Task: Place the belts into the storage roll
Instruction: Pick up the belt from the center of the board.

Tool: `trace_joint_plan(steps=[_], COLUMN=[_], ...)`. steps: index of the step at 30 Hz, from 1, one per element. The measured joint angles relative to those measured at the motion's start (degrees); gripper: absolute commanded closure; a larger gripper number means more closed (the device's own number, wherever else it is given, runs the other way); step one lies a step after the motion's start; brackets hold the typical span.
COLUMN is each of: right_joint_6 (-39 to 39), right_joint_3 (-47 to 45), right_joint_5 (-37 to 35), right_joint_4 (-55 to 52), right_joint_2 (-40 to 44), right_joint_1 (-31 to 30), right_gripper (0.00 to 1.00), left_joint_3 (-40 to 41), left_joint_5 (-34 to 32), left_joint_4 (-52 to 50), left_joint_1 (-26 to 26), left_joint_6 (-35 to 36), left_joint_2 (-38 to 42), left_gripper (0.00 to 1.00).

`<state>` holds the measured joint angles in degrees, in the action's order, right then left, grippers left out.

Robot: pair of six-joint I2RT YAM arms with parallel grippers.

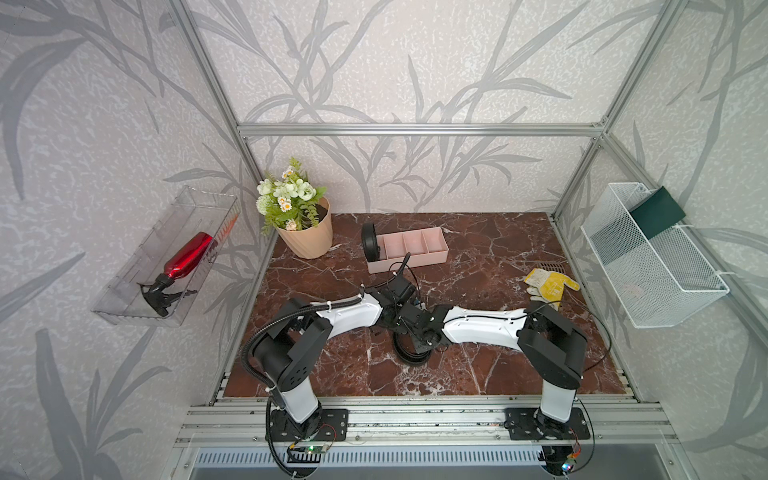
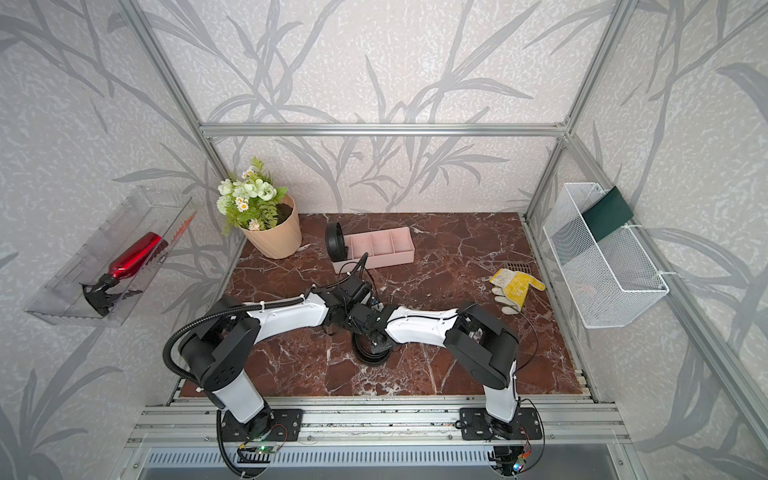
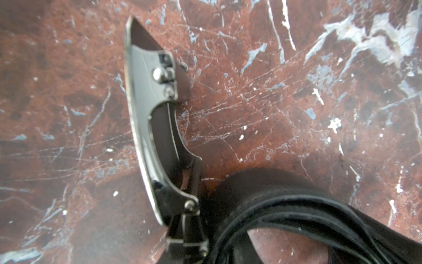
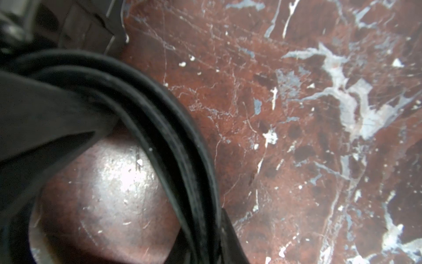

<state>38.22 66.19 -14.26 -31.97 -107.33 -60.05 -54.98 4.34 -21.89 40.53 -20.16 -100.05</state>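
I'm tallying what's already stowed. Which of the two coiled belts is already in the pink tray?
The coiled belt standing on edge in the pink tray's end compartment nearest the flowerpot. The other coil lies on the marble table beneath both arms.

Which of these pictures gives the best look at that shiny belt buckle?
The left wrist view: the buckle fills the frame, lying on the marble beside its coiled belt. The right wrist view shows only belt loops and a blurred part of the buckle. In both top views the arms hide the buckle; only part of the coil shows.

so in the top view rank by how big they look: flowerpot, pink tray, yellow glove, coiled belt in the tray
1. flowerpot
2. pink tray
3. yellow glove
4. coiled belt standing on edge in the tray's end compartment, smallest
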Motion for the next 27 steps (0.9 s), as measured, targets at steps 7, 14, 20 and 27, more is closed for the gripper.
trace_joint_plan(steps=[7, 14, 20, 27], right_joint_6=[-4.2, -12.0, -14.1, -7.7], right_joint_3=[-10.6, -17.3, -23.5, -27.6], right_joint_5=[6.9, 20.1, 25.3, 26.7], right_joint_4=[6.9, 9.1, 12.4, 12.8], right_joint_2=[11.3, 32.1, 44.7, 53.2], right_joint_1=[1.7, 8.0, 13.4, 18.0], right_gripper=[0.45, 0.43, 0.47, 0.43], left_joint_3=[-2.8, -8.7, -13.4, -13.2], left_joint_5=[-4.0, -6.2, -4.5, 11.2], left_joint_4=[-1.4, -2.4, -6.6, -8.8], left_joint_1=[1.4, 1.3, 0.9, -3.1], left_joint_6=[0.7, 2.7, 5.2, 1.8], left_joint_2=[-2.6, -7.3, -8.9, -8.0], left_gripper=[1.0, 1.0, 1.0, 1.0])
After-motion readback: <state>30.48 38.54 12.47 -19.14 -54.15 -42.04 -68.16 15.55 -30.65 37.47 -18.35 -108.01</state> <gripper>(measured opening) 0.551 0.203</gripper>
